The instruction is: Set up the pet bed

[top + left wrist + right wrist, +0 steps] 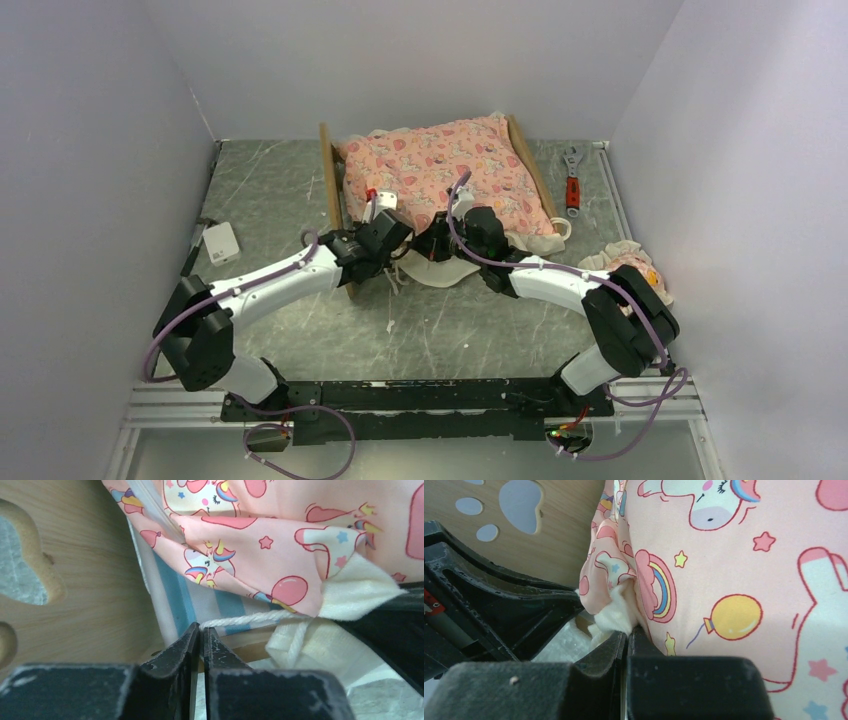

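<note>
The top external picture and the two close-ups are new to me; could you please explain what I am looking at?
The top external picture looks down from above on two robot arms, the left arm and the right arm, bolted at the near edge of a table. The two close-ups come from a camera on each wrist. On the table stands a wooden pet bed carrying a pink mattress. Nearby lie a frilled pillow, a wrench and a small white box. The left tool appears closed on a white cord at the mattress's corner. The right tool is closed on the mattress's cream-edged corner.
</note>
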Action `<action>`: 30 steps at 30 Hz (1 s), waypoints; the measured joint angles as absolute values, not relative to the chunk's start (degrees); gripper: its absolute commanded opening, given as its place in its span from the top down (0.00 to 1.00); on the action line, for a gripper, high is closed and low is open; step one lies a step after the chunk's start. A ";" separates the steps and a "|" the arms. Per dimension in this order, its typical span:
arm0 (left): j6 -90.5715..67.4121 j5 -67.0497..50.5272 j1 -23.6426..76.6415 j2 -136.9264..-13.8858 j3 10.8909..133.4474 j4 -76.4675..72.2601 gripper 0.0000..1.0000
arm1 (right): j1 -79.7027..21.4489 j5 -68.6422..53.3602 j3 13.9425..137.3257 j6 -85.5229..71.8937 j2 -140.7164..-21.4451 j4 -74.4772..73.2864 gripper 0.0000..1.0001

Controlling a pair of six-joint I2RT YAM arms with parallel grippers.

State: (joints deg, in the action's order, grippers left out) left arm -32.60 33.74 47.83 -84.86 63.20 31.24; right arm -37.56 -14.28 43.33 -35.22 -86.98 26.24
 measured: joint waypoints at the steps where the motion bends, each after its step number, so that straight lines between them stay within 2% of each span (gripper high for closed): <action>1: -32.36 33.98 47.83 -84.64 63.22 31.90 0.94 | -37.58 -14.31 43.33 -35.20 -86.98 26.24 1.00; 6: -27.38 34.74 48.01 -83.00 65.65 35.24 0.99 | -37.56 -15.05 43.31 -35.20 -86.98 26.26 1.00; 14: -9.39 35.88 48.16 -80.27 74.96 35.88 0.97 | -37.50 -18.55 43.79 -34.68 -86.94 26.63 1.00; 20: 4.38 38.89 48.29 -80.07 77.28 35.88 0.95 | -37.89 -21.67 47.31 -33.32 -87.05 26.22 1.00; 30: 14.76 43.48 48.40 -80.51 78.54 36.45 0.93 | -39.75 -24.14 50.78 -32.38 -89.97 26.20 1.00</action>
